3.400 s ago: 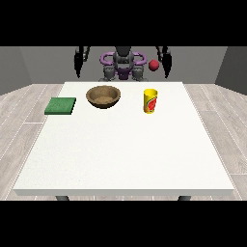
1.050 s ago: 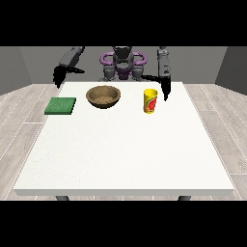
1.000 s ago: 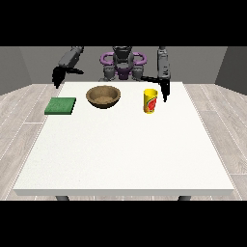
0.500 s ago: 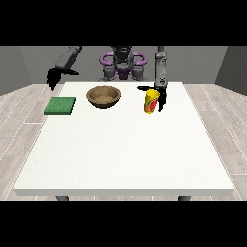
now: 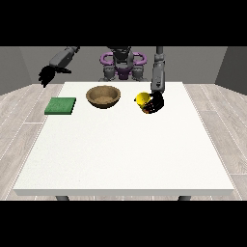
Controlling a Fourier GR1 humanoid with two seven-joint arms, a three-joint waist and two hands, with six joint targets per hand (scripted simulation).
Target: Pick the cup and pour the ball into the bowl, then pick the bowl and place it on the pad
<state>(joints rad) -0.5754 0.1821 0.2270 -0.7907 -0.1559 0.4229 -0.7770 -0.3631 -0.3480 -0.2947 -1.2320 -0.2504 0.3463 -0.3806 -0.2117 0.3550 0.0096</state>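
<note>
Gripping cup (image 5: 143, 101) | hand (image 5: 155, 103) at view's right | cup tilted

- The light was even and bright, coming from above.
- The white table (image 5: 123, 144) showed no glare.
- No shadows showed under the bowl (image 5: 102, 96) and the pad (image 5: 61, 105).
- Edges looked slightly soft throughout.

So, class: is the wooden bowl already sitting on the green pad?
No. The bowl rests on the white table, apart from the green pad, which lies to its left in the view with nothing on it.
</note>
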